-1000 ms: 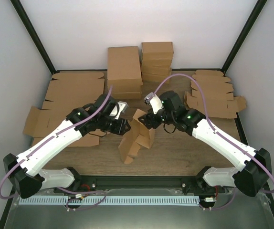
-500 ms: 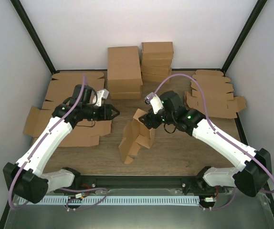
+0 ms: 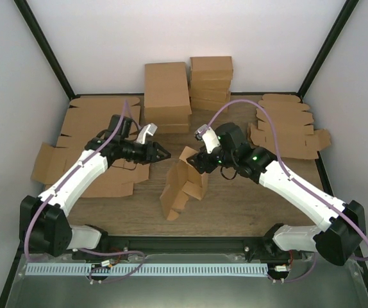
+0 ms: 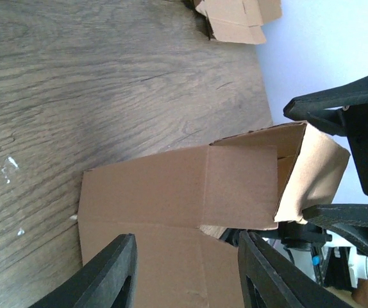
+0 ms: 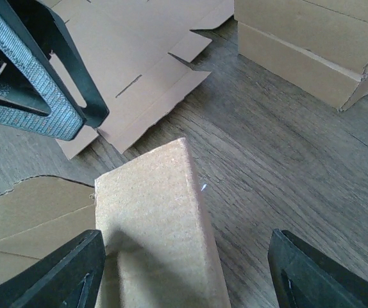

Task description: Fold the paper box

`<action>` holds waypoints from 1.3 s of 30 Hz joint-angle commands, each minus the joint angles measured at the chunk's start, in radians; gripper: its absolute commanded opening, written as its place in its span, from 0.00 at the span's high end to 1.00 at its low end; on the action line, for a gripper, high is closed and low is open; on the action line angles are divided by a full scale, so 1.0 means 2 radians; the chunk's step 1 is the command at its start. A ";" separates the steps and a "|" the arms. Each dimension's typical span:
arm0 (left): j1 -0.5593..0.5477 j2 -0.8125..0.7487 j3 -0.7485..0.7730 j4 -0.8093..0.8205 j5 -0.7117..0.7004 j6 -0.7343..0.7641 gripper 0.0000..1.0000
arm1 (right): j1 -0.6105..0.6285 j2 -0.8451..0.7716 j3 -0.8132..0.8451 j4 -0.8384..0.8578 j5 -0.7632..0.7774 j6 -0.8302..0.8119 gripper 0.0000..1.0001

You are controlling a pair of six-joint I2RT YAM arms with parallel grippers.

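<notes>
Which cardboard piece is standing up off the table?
The paper box in the middle, partly folded and upright; the flat blanks lie at the sides, the closed boxes stacked behind.

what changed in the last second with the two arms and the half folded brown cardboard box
The left gripper drew away from the left side of the small brown cardboard box, swung back and to the left, then came partway back toward it. Its jaws are open and hold nothing. The right gripper stayed astride the box's top flap, jaws apart. The box stands half folded where it was.
</notes>
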 commanded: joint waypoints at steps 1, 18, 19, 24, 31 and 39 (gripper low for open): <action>-0.001 0.017 -0.007 0.042 0.032 -0.002 0.55 | 0.003 -0.010 0.002 0.007 0.003 0.000 0.28; -0.038 0.062 -0.004 0.066 0.041 -0.005 0.55 | 0.003 -0.009 0.005 -0.006 -0.022 -0.003 0.27; -0.040 0.063 -0.004 0.066 0.041 -0.004 0.55 | 0.004 -0.009 0.005 -0.008 -0.022 -0.004 0.27; -0.047 0.071 -0.007 0.066 0.029 -0.002 0.57 | 0.007 -0.008 0.006 -0.020 -0.017 -0.006 0.28; -0.057 0.080 -0.008 0.063 0.012 -0.001 0.59 | 0.011 -0.014 0.001 -0.037 -0.009 -0.006 0.28; -0.058 0.077 -0.004 0.063 0.003 -0.005 0.59 | 0.016 -0.037 -0.004 -0.036 0.000 0.010 0.10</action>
